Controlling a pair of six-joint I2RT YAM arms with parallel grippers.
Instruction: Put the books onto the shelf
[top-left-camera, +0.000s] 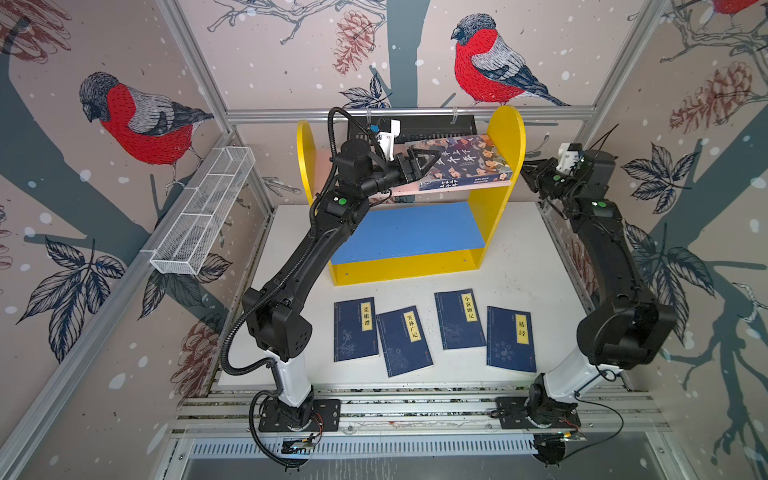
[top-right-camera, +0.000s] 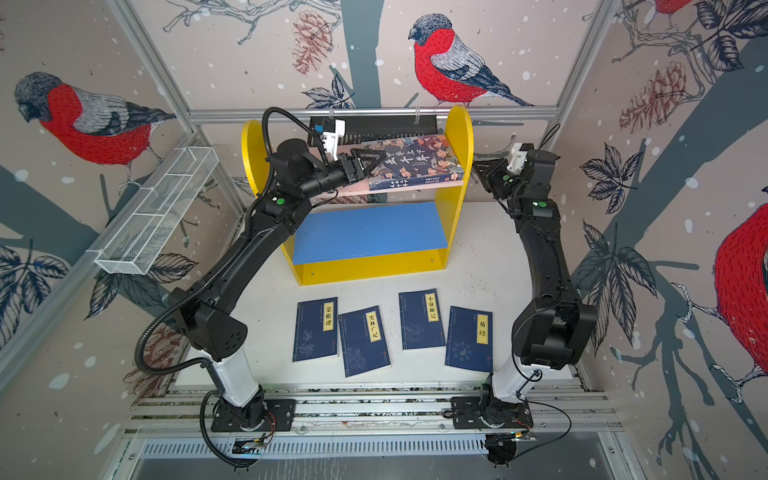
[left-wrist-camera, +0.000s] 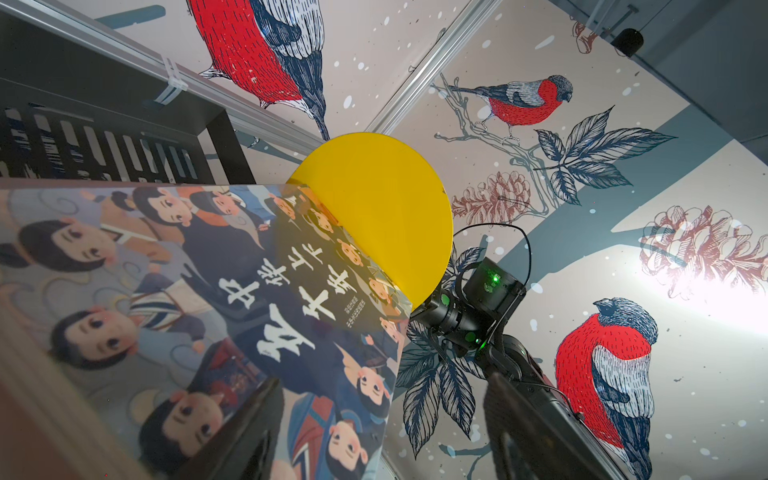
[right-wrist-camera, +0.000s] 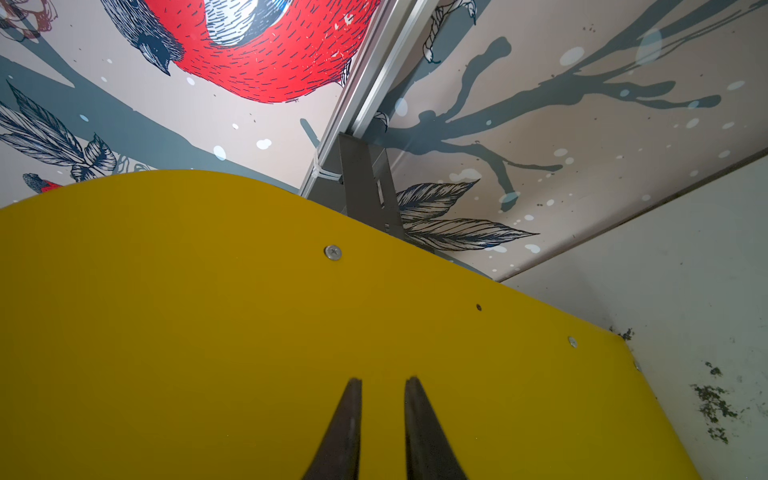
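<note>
A: Where is the left pincer (top-left-camera: 430, 160)?
B: At the left end of the thick book (top-left-camera: 465, 162), spread wide. One finger (left-wrist-camera: 249, 432) sits over the cover and the other (left-wrist-camera: 536, 436) is past its edge. I can't tell if it touches.
A: And that book?
B: Cover up on the pink board (top-left-camera: 405, 189) of the shelf (top-left-camera: 505, 137), at the right end.
A: The right pincer (right-wrist-camera: 383, 382)?
B: Barely parted and empty, pointing at the outer face of the shelf's right side.
A: The others?
B: Four thin blue books (top-left-camera: 355, 330) lie on the bench (top-left-camera: 519, 270), on the near side of the shelf
</note>
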